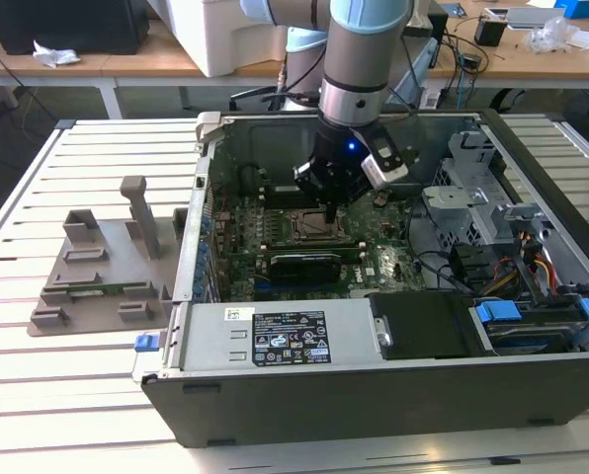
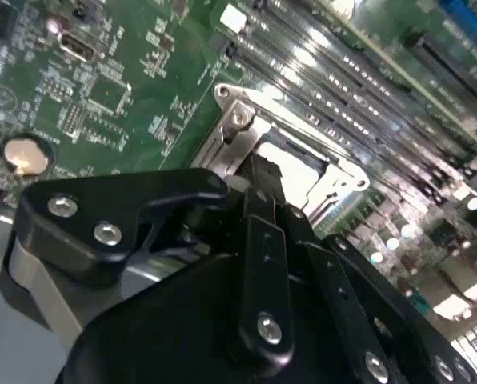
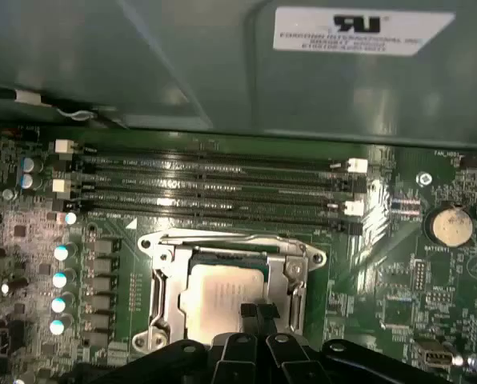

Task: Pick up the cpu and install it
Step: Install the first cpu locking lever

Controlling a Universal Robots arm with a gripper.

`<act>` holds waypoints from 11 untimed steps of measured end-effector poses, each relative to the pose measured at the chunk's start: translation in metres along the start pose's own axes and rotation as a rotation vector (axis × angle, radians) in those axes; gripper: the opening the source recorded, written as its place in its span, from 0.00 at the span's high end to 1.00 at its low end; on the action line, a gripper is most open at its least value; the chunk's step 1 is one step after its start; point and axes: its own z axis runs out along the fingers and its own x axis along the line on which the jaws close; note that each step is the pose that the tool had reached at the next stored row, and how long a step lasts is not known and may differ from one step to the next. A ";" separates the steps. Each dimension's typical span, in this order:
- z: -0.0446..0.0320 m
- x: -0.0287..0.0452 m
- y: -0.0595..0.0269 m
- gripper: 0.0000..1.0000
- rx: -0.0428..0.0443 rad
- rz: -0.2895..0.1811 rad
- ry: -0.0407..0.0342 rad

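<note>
Lying in the socket frame (image 3: 290, 276), cpu (image 3: 221, 298) under narrow-fingered tool (image 3: 258, 314).

Grey arm (image 1: 359, 49) with pale blue joint cap, black tool (image 1: 331, 209), silver screws, small blue light

Robot hand (image 1: 331, 210) low over motherboard (image 1: 304, 247) socket inside open computer case (image 1: 374, 385).

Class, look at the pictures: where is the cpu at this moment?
In the first wrist view the cpu lies inside the metal socket frame on the motherboard, just below the memory slots, with the tool at its near edge.
</note>
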 end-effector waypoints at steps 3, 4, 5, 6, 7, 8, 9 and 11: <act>-0.0217 0.0013 -0.0004 0.89 0.0012 0.000 -0.0001; -0.0261 0.0016 -0.0006 0.89 0.0012 0.000 0.0000; -0.0307 0.0018 -0.0007 0.89 0.0014 0.000 0.0001; -0.0353 0.0021 -0.0007 0.89 0.0013 0.000 0.0000; -0.0399 0.0024 -0.0008 0.89 0.0012 0.000 0.0000; -0.0442 0.0026 -0.0009 0.89 0.0014 0.000 0.0001; -0.0476 0.0029 -0.0009 0.89 0.0012 0.000 0.0000; -0.0499 0.0030 -0.0009 0.89 0.0008 0.000 -0.0001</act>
